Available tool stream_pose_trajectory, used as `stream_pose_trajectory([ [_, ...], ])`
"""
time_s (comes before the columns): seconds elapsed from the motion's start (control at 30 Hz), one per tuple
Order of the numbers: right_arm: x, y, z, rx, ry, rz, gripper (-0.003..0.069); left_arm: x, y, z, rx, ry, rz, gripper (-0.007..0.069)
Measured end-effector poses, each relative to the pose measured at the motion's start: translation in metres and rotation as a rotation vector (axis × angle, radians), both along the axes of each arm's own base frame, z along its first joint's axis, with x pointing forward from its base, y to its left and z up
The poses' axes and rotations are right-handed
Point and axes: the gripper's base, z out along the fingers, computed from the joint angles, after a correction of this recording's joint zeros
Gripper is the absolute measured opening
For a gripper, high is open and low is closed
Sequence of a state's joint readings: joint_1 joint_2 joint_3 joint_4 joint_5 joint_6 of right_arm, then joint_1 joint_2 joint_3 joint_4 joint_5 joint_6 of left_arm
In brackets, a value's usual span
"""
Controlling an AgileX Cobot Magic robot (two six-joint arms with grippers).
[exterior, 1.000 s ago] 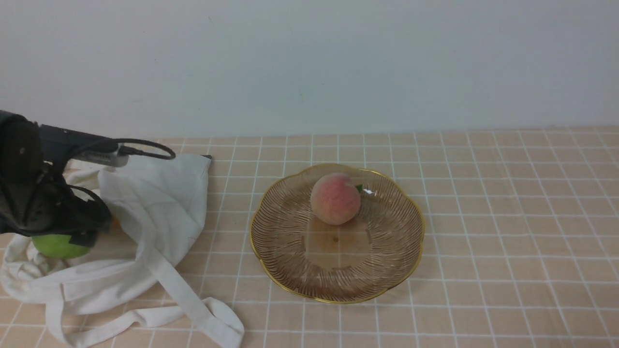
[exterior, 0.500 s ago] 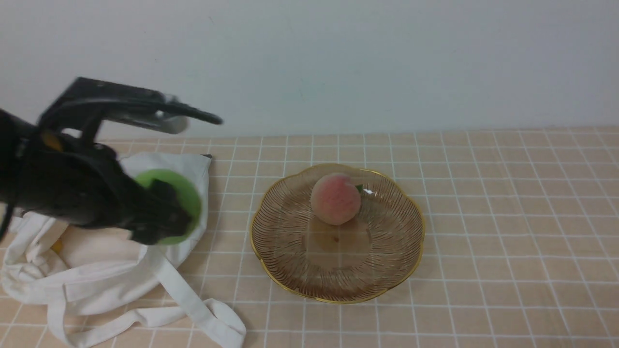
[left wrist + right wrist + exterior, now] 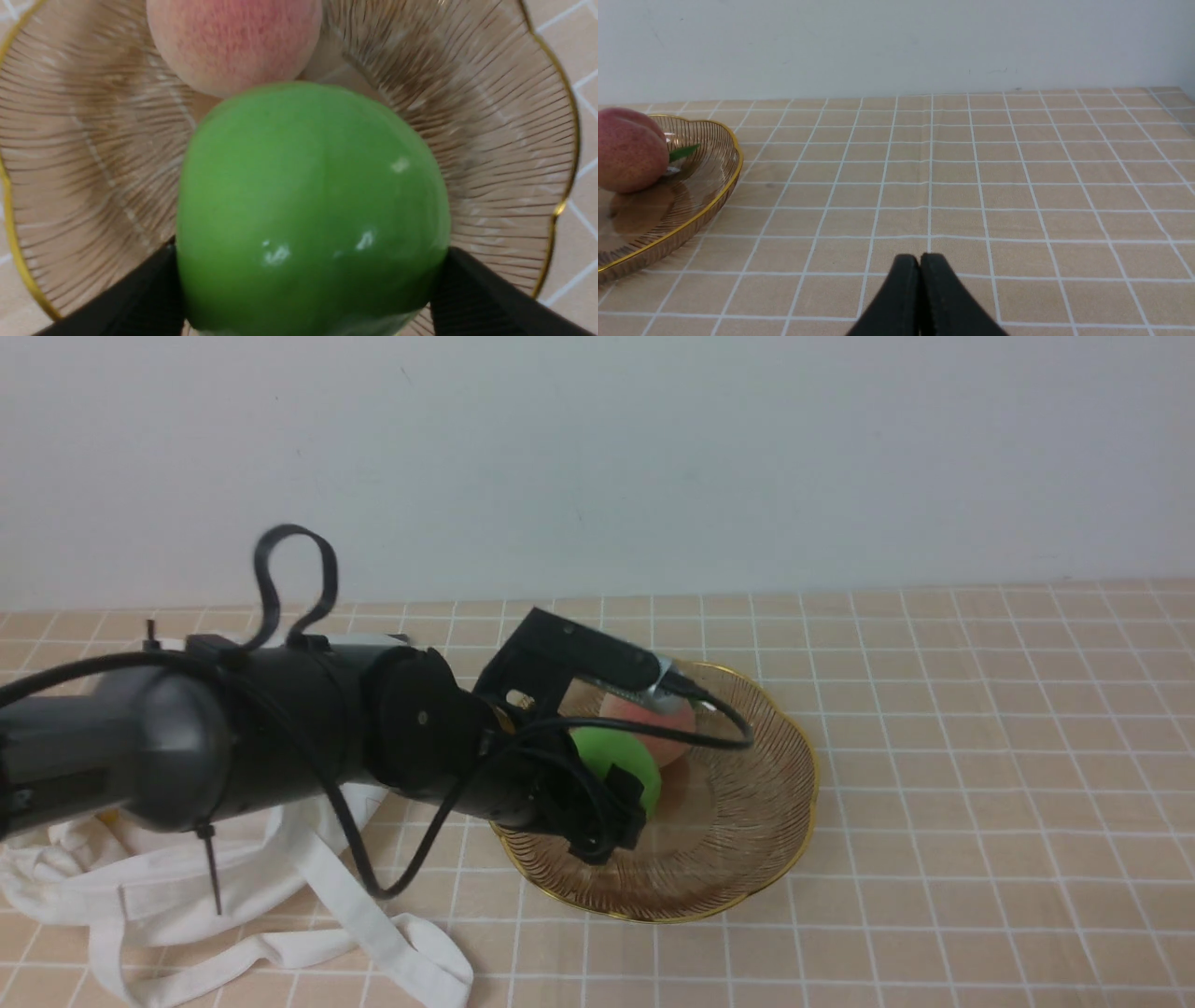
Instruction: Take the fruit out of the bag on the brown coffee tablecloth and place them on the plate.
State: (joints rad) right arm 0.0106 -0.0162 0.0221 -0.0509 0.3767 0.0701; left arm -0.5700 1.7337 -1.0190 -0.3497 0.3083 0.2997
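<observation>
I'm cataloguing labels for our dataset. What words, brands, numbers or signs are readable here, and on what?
None readable in any view. The white cloth bag, ribbed amber glass plate, glossy green apple, fuzzy pink peach, peach-tan grid tablecloth and black left arm show no visible print.

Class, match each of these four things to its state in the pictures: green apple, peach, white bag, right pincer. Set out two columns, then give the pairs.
Column one
1. green apple
2. peach
3. white bag
4. right pincer

Column two
A. shut, holding nothing
B. resting on the plate
C. gripped by the left pincer, over the plate
D. slumped on the tablecloth, on the robot's left of the plate

Pairs: 1-C, 2-B, 3-D, 4-A
</observation>
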Motion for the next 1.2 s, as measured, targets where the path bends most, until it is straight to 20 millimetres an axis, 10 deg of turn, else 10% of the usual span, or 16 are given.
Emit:
stream_pose_trajectory([
  [0.27,0.000,0.000,0.000,0.000,0.000,0.000,-0.0015,0.002,-0.001,-0.009,0.012,0.015,0.002,0.0684],
  [0.47,0.000,0.000,0.000,0.000,0.000,0.000,-0.0015,-0.011,0.008,0.031,0.009,-0.053,-0.044,0.0660],
  [0.7,0.000,0.000,0.000,0.000,0.000,0.000,-0.0015,-0.056,0.052,0.132,-0.125,-0.220,0.034,0.0316],
  [0.77,0.000,0.000,0.000,0.000,0.000,0.000,-0.0015,-0.089,0.075,0.172,-0.198,-0.308,0.071,0.0080],
  [1.0,0.000,0.000,0.000,0.000,0.000,0.000,-0.0015,-0.158,0.116,0.219,-0.279,-0.456,0.089,-0.0007],
  [1.2,0.000,0.000,0.000,0.000,0.000,0.000,-0.0015,-0.193,0.139,0.212,-0.281,-0.532,0.108,-0.0008],
])
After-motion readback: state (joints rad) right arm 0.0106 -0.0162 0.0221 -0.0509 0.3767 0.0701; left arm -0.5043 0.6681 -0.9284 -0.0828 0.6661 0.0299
